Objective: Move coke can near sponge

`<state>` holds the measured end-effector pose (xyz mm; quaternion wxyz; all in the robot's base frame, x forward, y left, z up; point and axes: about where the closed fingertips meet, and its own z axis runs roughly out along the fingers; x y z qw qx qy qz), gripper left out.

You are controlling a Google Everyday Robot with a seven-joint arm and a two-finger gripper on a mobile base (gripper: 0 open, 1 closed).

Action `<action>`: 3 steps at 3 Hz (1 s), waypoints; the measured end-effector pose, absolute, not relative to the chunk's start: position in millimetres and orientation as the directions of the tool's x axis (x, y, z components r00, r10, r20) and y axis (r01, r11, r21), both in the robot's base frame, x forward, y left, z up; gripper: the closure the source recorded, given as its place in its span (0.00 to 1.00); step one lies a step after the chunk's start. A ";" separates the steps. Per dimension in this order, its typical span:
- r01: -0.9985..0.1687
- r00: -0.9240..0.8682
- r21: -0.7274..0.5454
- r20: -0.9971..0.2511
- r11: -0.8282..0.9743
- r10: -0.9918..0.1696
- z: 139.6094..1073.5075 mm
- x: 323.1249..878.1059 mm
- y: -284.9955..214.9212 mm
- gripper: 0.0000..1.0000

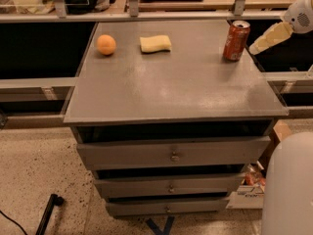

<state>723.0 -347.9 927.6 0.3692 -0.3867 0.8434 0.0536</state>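
The coke can (pixel 236 40), red with a silver top, stands upright near the far right edge of the grey cabinet top (pixel 176 87). The pale yellow sponge (pixel 155 43) lies flat at the far middle of the top, well to the left of the can. My gripper (pixel 255 48) reaches in from the right edge of the view. Its pale tip is just right of the can, apart from it, and it holds nothing.
A round orange fruit (pixel 106 44) sits at the far left of the top, left of the sponge. Metal rails and posts (pixel 146 14) run behind the cabinet. Drawers (pixel 173 153) are below the front edge. The robot's white body (pixel 291 190) is at the lower right.
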 end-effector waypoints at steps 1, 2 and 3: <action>-0.695 -0.386 -0.178 -0.725 0.697 -0.570 925.2 728.7 -349.8 0.00; -0.713 -0.337 -0.178 -0.760 0.678 -0.555 923.1 739.1 -338.2 0.00; -0.733 -0.302 -0.180 -0.777 0.656 -0.552 884.1 784.3 -302.9 0.00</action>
